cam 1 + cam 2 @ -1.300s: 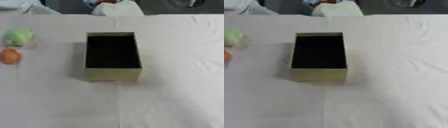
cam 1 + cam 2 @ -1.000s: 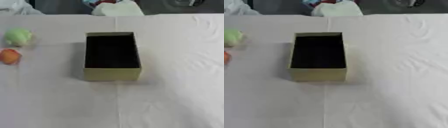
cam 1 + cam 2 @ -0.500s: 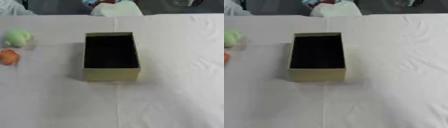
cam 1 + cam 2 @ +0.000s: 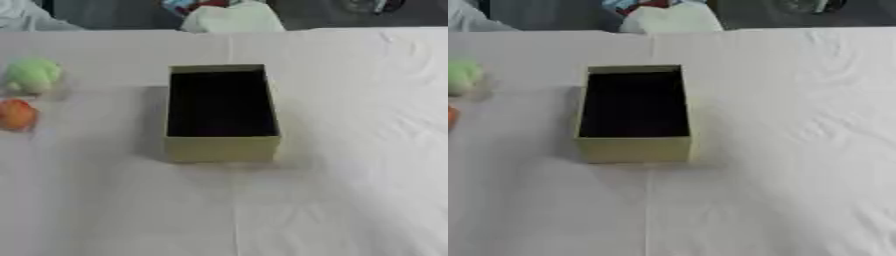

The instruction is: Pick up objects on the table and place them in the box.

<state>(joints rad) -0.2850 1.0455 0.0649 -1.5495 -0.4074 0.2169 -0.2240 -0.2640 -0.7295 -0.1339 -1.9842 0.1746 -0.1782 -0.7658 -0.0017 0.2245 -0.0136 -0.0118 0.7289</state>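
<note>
An open olive-green box [image 4: 222, 149] with a dark inside stands in the middle of the white-clothed table [image 4: 332, 200]. Nothing shows inside the box. At the table's left edge lies a pale green rounded object [image 4: 33, 75], and just in front of it an orange rounded object [image 4: 16, 114]. Neither of my hands appears in either eye view.
The white cloth is creased on the right side [image 4: 833, 130]. Beyond the far table edge there is a pale bundle [image 4: 231, 19] and dark background.
The whole picture has drifted slightly between frames, so the camera has shifted a little. The box and the two objects have not moved on the table.
</note>
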